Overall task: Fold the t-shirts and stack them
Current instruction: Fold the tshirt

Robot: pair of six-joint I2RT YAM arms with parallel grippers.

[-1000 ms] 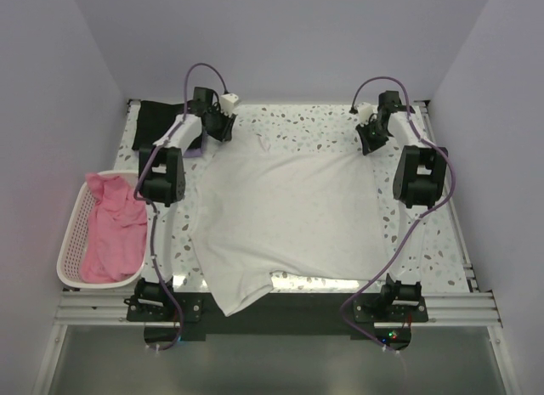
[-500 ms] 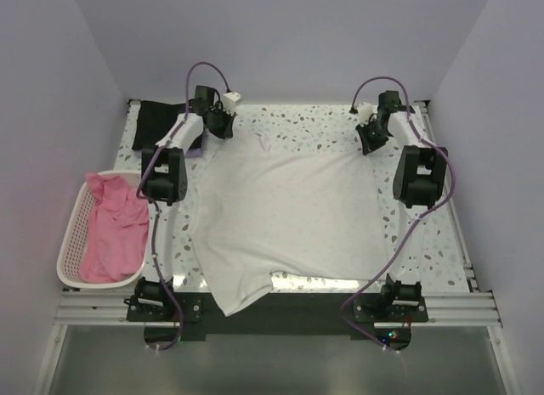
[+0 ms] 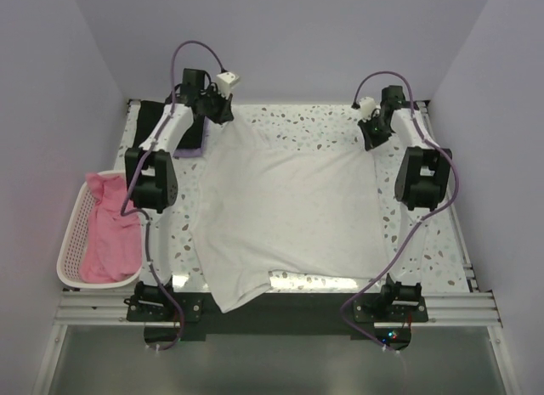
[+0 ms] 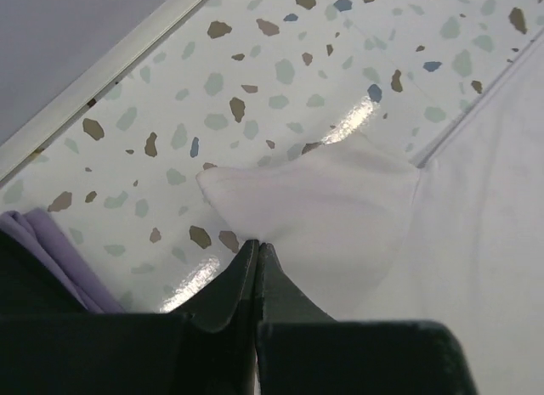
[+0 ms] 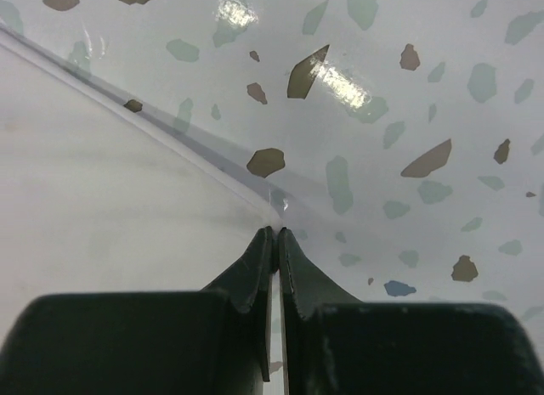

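Observation:
A white t-shirt [image 3: 289, 217] lies spread across the table, its near part hanging over the front edge. My left gripper [image 3: 219, 115] is shut on the shirt's far left sleeve [image 4: 323, 208], its jaws pressed together on the cloth [image 4: 257, 242]. My right gripper [image 3: 372, 140] is shut on the shirt's far right edge [image 5: 127, 200], pinching it at the tips [image 5: 277, 230]. A black t-shirt [image 3: 151, 119] lies at the back left on a lavender one [image 3: 192, 149], which also shows in the left wrist view [image 4: 42, 242]. A pink t-shirt [image 3: 112, 229] lies in the basket.
A pale pink lattice basket [image 3: 71, 242] stands off the table's left edge. The speckled tabletop [image 3: 306, 123] shows bare behind the shirt and along the right side [image 3: 433, 242]. A white rail [image 4: 93, 72] borders the table's far edge.
My left gripper has moved up and slightly back with the shirt's sleeve, lifting that corner. My right gripper has risen slightly, still holding its edge.

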